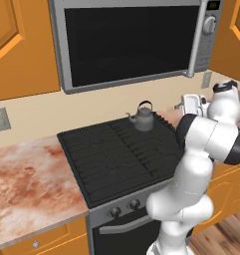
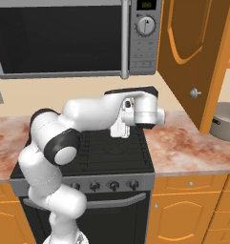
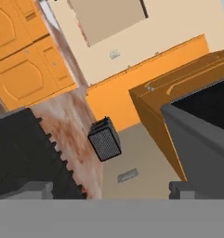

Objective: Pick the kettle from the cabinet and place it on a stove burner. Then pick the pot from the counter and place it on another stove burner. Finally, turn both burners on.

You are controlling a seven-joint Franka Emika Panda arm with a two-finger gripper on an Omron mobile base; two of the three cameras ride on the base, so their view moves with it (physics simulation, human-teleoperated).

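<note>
The small dark grey kettle (image 1: 144, 117) stands upright on the back right of the stove burners (image 1: 116, 154), with nothing touching it. My gripper (image 1: 191, 105) hovers just right of the kettle, above the stove's right edge, and is open. From the right base view the gripper (image 2: 119, 127) hangs over the black grates (image 2: 116, 151). In the hand view both fingertips (image 3: 36, 188) stand wide apart with nothing between them. The wide grey pot (image 2: 226, 121) sits on the marbled counter (image 2: 178, 143) at far right, below the orange cabinet (image 2: 215, 66).
A steel microwave (image 1: 126, 40) hangs low over the stove. An open cabinet door (image 2: 183, 52) juts out between the stove and the pot. Dark knobs (image 2: 111, 185) line the stove front. A small dark boxy object (image 3: 104, 139) stands on the counter by the wall.
</note>
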